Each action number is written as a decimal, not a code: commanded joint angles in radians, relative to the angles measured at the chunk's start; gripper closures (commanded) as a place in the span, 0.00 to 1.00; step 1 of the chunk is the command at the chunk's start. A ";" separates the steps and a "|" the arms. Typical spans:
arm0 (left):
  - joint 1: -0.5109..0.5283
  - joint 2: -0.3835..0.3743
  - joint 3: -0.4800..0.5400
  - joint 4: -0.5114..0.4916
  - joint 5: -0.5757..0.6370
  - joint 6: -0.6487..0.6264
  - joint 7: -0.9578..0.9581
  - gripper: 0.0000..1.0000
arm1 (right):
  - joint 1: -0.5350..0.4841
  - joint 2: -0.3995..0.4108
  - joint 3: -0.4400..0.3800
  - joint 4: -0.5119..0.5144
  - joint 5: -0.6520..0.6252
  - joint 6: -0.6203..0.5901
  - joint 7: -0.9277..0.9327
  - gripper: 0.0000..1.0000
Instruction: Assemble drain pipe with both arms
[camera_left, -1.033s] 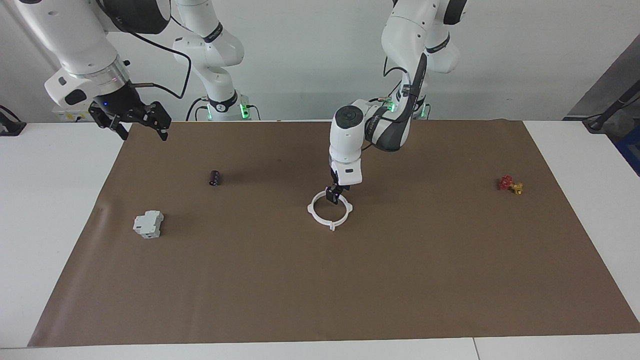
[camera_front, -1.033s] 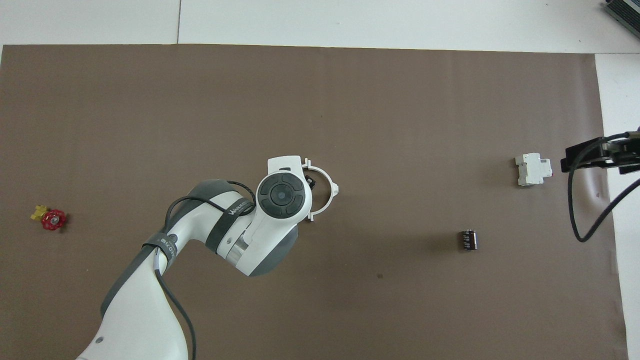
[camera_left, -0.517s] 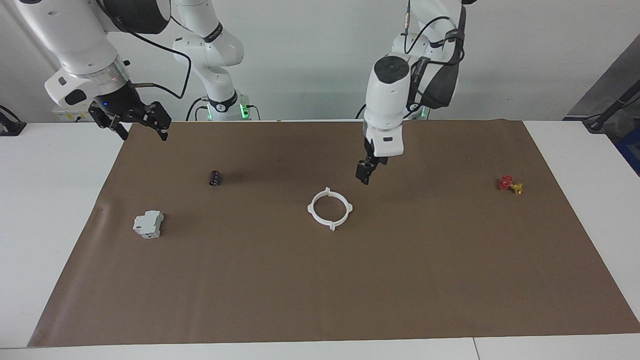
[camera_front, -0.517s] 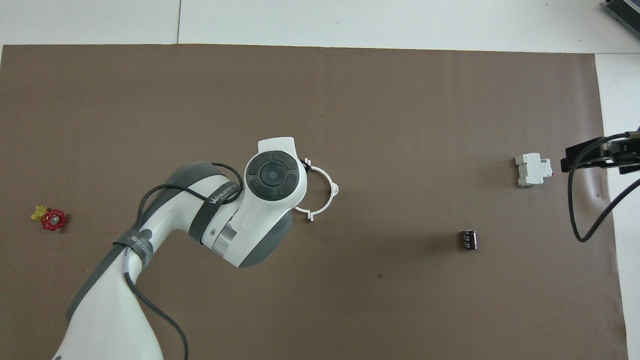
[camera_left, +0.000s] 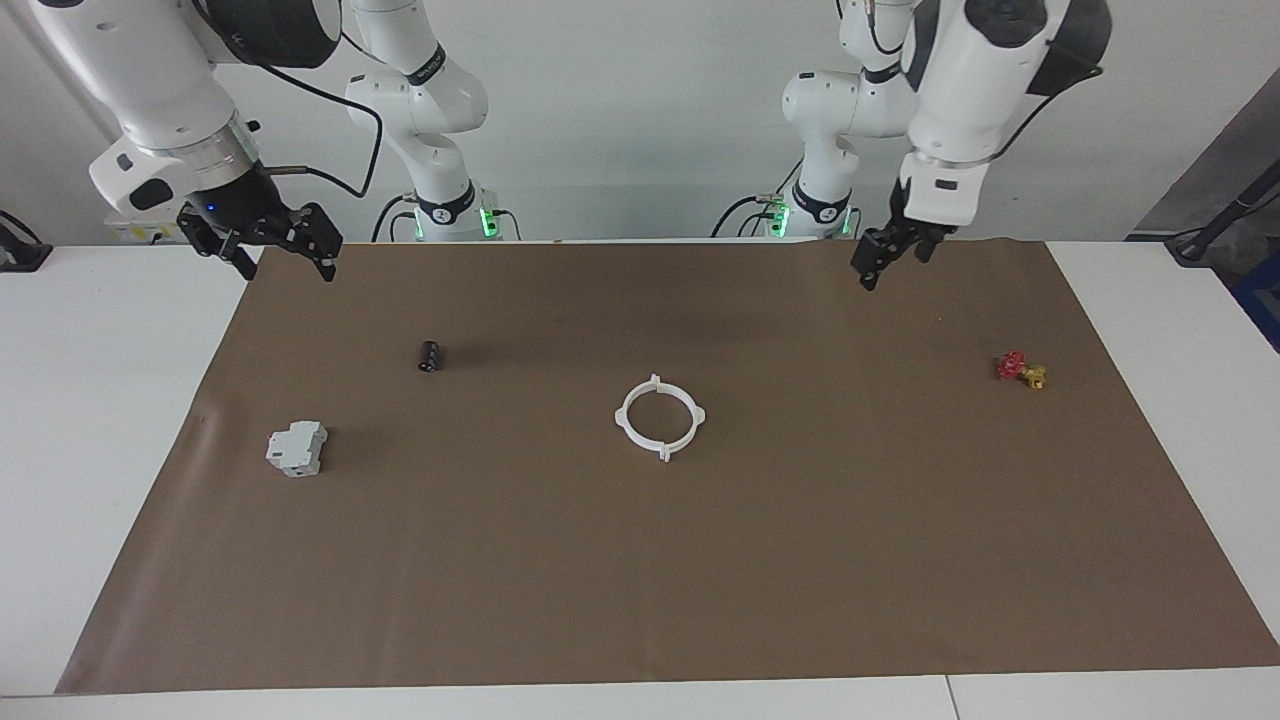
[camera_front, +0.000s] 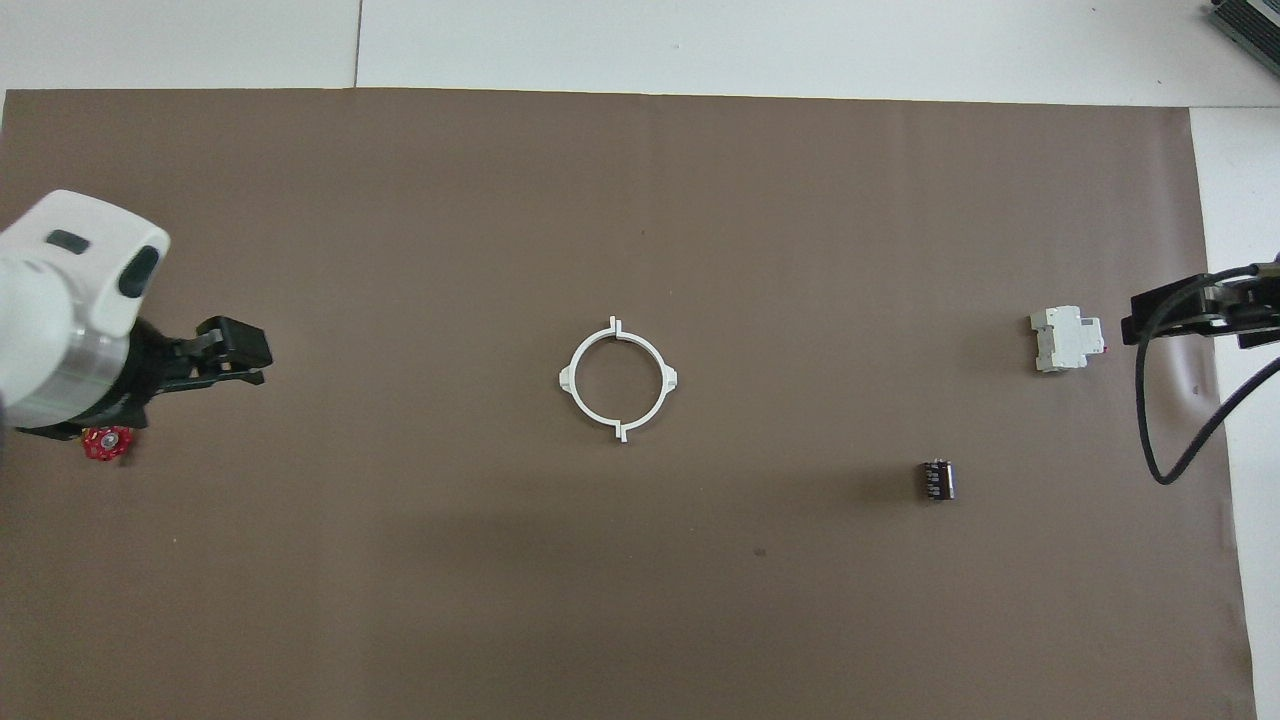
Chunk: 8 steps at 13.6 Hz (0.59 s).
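Facing view, from its left edge across: the right pincer (camera_left: 270, 248) hangs in the air over the side edge of the brown mat (camera_left: 640, 560) at the right arm's end of the bench (camera_left: 90, 400), its fingers spread wide and holding nothing. Below it on the mat lies a grey blocky device (camera_left: 297, 448), and nearer to the robots than that device lies a small dark cylinder (camera_left: 429, 356) on its side. At the middle of the mat rests the drain pipe (camera_left: 660, 416), its two white half-ring arcs joined into one closed ring with small tabs sticking out around the rim; it lies flat, well apart from both pincers and touched by neither. The left pincer (camera_left: 893, 252) hangs raised over the mat, toward the left arm's end, its fingers apart and empty. Last comes a red-and-yellow valve (camera_left: 1020, 369), on the mat near the left arm's end of the bench.
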 joint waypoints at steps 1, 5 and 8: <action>0.147 -0.004 -0.013 0.073 0.000 -0.102 0.304 0.00 | -0.006 -0.019 0.001 -0.028 0.015 0.019 -0.026 0.00; 0.212 -0.024 -0.021 0.089 0.000 -0.108 0.446 0.00 | -0.006 -0.019 0.001 -0.028 0.015 0.020 -0.025 0.00; 0.203 -0.029 -0.021 0.078 -0.002 -0.102 0.499 0.00 | -0.006 -0.019 0.001 -0.028 0.015 0.020 -0.025 0.00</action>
